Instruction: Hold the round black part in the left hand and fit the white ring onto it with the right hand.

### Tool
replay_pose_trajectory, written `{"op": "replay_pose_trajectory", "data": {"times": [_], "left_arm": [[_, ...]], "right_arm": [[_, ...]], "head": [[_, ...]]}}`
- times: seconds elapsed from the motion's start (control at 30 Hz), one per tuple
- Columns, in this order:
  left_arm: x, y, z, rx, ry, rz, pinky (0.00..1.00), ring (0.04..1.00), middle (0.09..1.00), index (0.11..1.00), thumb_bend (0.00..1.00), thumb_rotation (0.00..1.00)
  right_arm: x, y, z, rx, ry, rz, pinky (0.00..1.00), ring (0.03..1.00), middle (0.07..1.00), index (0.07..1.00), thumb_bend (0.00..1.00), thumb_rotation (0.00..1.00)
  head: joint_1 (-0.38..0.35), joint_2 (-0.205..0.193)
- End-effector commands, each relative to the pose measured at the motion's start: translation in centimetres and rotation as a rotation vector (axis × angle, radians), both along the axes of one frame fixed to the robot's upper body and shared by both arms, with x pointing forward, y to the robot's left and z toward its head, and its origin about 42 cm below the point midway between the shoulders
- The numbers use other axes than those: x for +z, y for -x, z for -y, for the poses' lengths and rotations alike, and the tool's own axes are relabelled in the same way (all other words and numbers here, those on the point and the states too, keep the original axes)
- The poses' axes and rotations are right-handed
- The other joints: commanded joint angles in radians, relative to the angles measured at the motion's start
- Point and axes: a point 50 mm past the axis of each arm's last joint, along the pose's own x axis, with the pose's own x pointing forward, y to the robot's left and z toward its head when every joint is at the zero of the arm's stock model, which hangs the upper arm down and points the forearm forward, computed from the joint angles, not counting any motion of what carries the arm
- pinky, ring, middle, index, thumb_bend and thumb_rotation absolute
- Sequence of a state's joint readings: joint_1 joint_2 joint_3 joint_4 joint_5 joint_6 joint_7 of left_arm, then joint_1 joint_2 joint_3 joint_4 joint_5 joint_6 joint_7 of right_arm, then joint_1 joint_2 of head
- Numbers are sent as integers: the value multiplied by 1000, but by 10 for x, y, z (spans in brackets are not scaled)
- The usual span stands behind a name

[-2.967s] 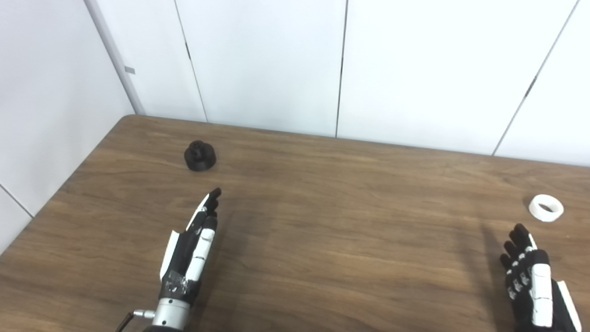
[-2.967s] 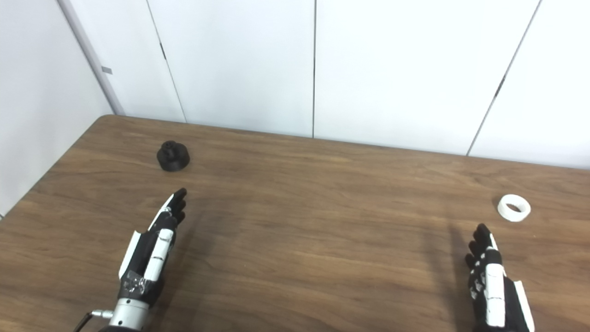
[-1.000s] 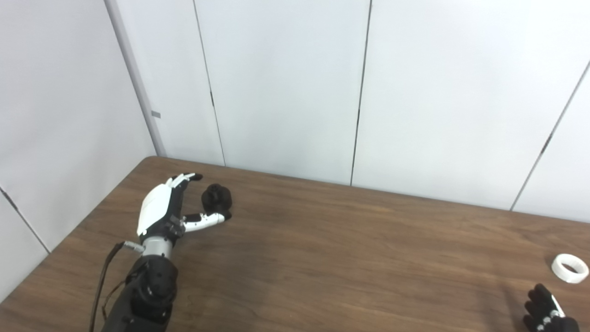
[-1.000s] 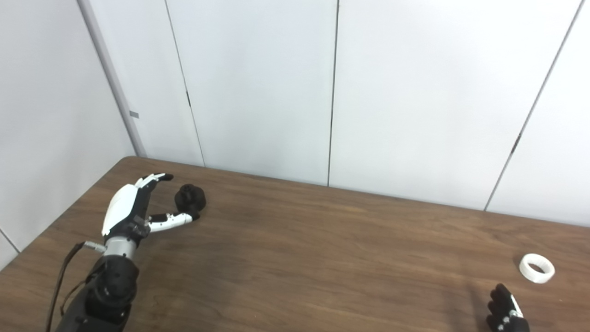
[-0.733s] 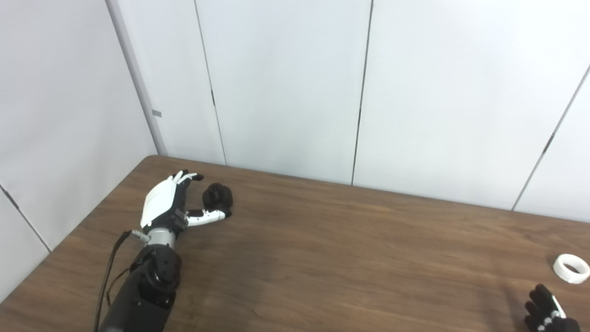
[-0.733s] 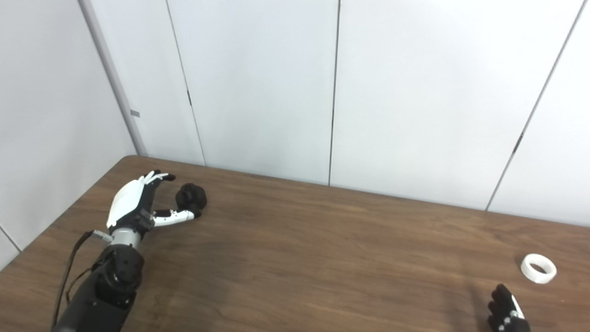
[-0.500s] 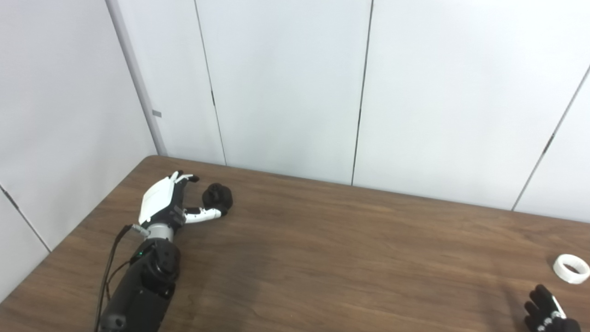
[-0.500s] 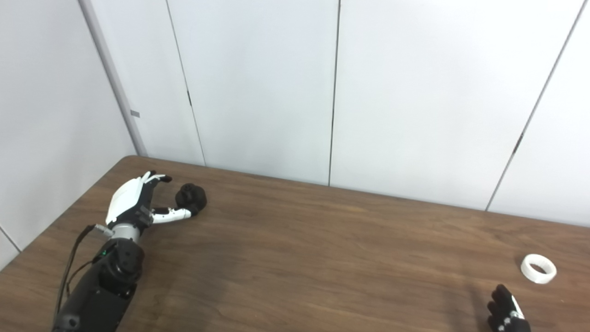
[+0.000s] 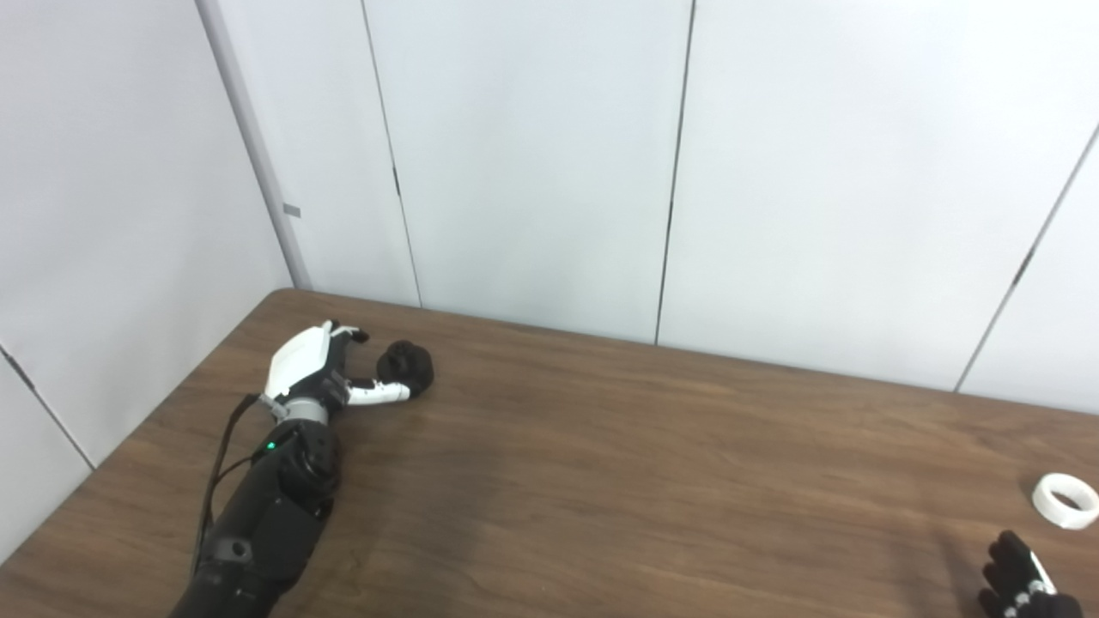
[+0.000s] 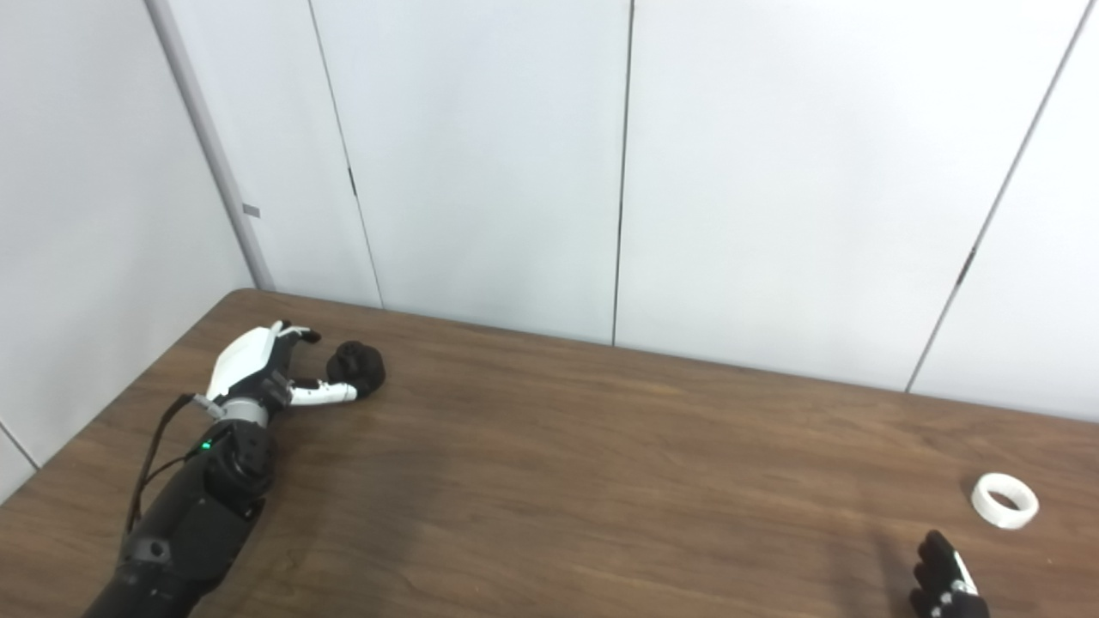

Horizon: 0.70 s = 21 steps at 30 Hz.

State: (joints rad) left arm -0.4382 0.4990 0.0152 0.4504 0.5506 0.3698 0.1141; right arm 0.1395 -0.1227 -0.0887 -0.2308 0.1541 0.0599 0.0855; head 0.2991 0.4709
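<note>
Left hand (image 9: 313, 374): fingers spread, thumb at the round black part (image 9: 407, 366), just to its right.
Right hand (image 9: 1022, 584): mostly cropped, state unclear; white ring (image 9: 1064, 500) near.

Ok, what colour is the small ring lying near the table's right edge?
White. The small plastic ring shows best in the right eye view, lying flat on the brown wooden table.

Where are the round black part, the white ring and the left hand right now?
round black part (image 9: 409, 366), left eye view, on its dark rounded body.
white ring (image 9: 1065, 500), left eye view, on the near side of its rim.
left hand (image 10: 258, 365), right eye view, on the white back of the hand.
</note>
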Motion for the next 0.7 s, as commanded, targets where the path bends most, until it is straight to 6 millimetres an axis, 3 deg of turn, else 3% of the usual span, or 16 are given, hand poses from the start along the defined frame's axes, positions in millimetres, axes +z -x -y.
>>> {"op": "replay_pose_trajectory", "data": {"times": [0.0, 0.2, 0.67], "left_arm": [[38, -17, -8, -14, -57, 100, 1000, 1000, 980, 830, 1000, 402], [35, -25, -5, -32, -50, 82, 1000, 1000, 974, 823, 1000, 404], [34, -35, 8, -73, -30, 73, 1000, 1000, 968, 809, 1000, 365]], "right_arm": [[0, 4, -3, 4, -7, -8, 1000, 986, 971, 952, 455, 1000], [1, 5, -4, 0, -10, -14, 1000, 985, 972, 952, 490, 1000], [3, 7, -6, -1, -6, -12, 1000, 995, 982, 964, 451, 1000]], "head": [[-2, 3], [-7, 2], [-15, 8]]}}
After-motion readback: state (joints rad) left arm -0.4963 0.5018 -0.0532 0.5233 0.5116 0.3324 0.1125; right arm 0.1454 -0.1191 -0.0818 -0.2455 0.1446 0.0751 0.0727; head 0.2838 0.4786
